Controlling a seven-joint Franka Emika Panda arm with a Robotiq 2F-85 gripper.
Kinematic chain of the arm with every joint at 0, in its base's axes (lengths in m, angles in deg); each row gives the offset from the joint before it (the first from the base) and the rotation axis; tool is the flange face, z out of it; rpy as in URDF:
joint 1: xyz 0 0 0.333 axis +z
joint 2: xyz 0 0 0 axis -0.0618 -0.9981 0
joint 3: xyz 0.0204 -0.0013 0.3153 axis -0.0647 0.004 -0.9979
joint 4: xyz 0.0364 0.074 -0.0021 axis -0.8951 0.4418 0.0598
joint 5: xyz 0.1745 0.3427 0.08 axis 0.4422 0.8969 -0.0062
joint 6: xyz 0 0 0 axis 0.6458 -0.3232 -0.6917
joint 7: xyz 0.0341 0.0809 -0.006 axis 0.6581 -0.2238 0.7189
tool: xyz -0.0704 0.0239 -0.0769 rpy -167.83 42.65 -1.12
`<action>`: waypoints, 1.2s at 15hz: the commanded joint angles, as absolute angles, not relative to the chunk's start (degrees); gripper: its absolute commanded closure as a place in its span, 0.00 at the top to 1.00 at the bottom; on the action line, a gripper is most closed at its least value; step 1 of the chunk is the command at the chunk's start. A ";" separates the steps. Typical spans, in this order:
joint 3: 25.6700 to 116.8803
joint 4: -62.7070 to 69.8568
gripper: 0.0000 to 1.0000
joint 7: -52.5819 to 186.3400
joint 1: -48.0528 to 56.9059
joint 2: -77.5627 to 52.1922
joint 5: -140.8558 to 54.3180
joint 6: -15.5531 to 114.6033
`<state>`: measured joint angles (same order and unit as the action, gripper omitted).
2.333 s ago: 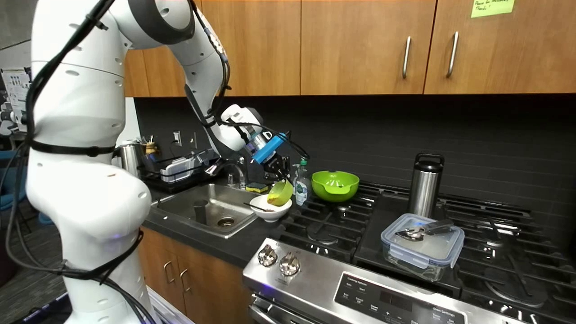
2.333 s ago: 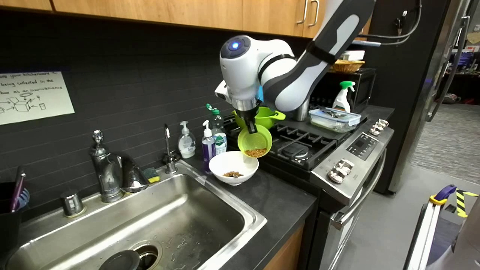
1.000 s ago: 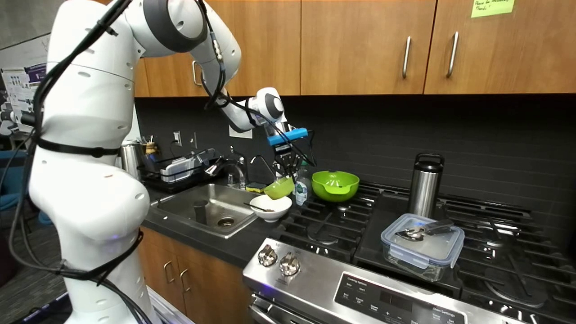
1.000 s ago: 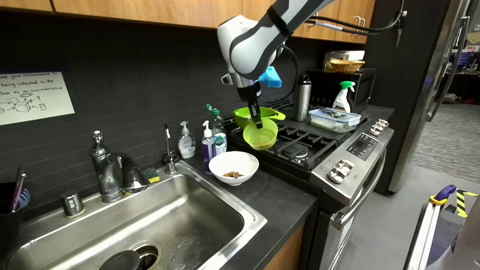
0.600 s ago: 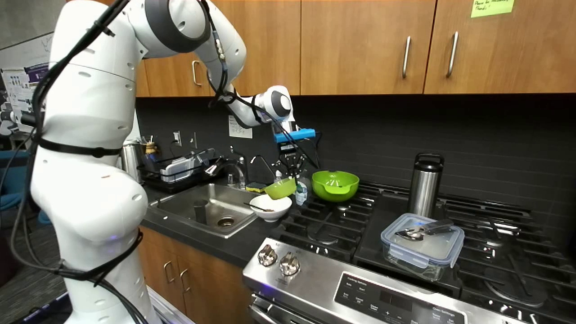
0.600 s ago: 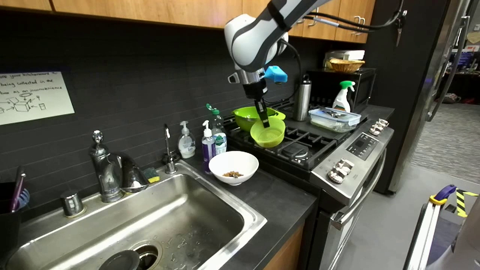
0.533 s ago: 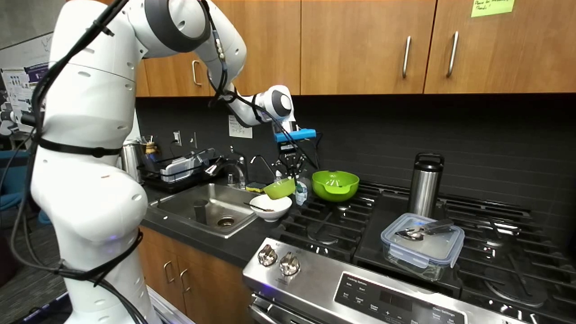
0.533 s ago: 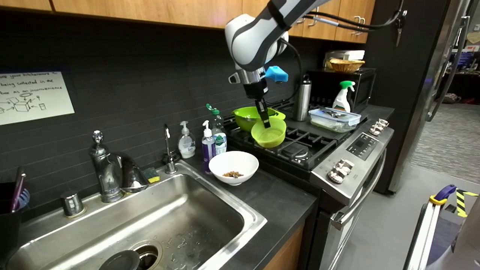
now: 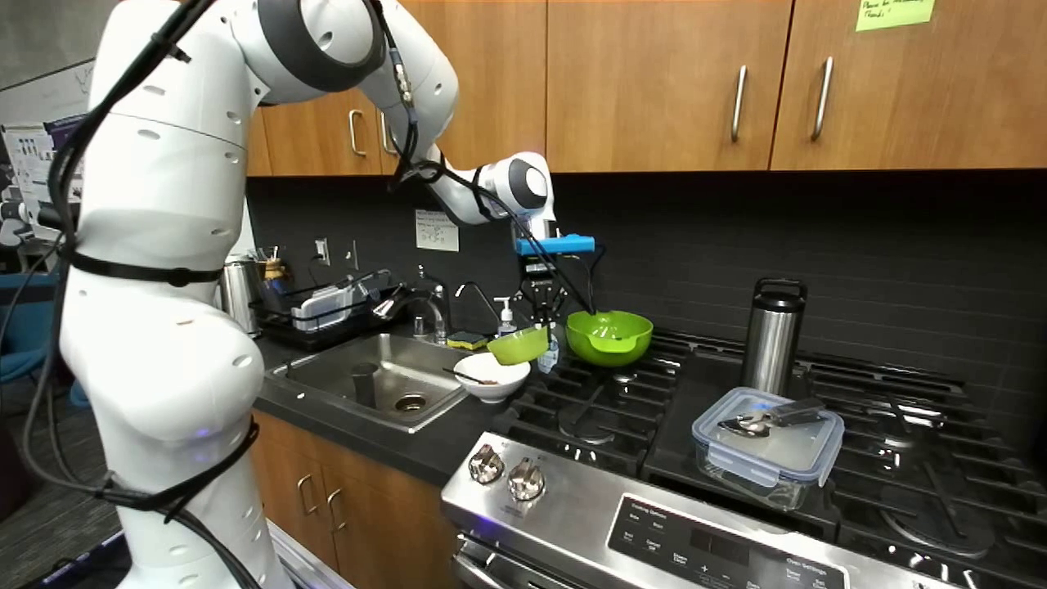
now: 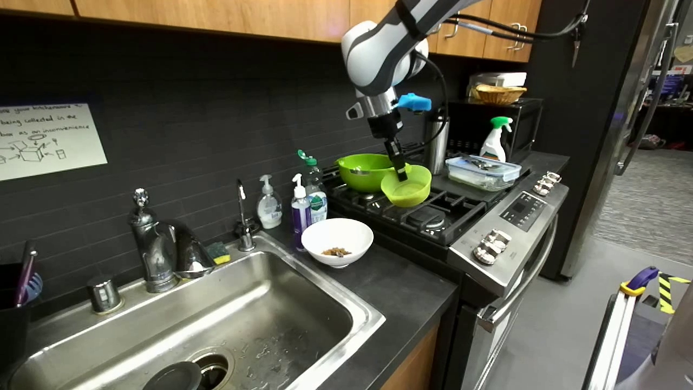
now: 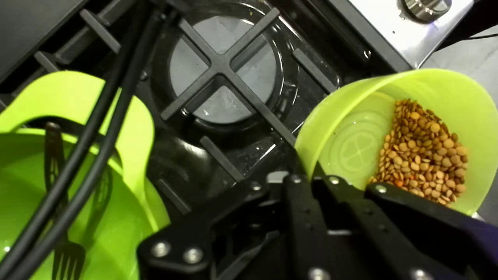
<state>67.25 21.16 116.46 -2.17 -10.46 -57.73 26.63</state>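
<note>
In an exterior view, from the left: the sink (image 10: 243,314), the sponge (image 10: 219,253) by its faucet and the three soap bottles (image 10: 301,216) near the dark wall are as they were. The white bowl (image 10: 335,230) hasn't moved either, and its small brown heap (image 10: 337,252) looks the same. The change is further right. The green cup (image 10: 407,197) was tipped steeply over the bowl's right rim; now it has swung right and come closer to level – it still leans – in front of the green colander (image 10: 352,181). The hand (image 10: 401,174) is closed on the cup's rim, and the wrist view shows lentils (image 11: 424,155) piled along one side inside.

As for edges, a strip of bench (image 10: 400,281) runs from the sink rim to the cooktop (image 10: 457,214), with the white bowl set back from the front edge. I cannot tell whether the cup hangs over bench or cooktop. A burner grate (image 11: 221,66) shows between colander and cup – the two are apart. Further right, the steel bottle (image 10: 436,149) and the lidded container (image 10: 484,177) stand well apart from the cup. Wooden cabinets (image 10: 216,19) overhang along the top.
</note>
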 commanded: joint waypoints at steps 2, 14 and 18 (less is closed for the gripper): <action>68.19 23.58 0.01 121.29 -3.31 -7.38 -55.98 25.12; 70.49 24.94 0.01 127.66 -4.60 -4.19 -51.02 22.65; 71.71 24.43 0.01 128.62 -5.25 -4.79 -51.56 22.80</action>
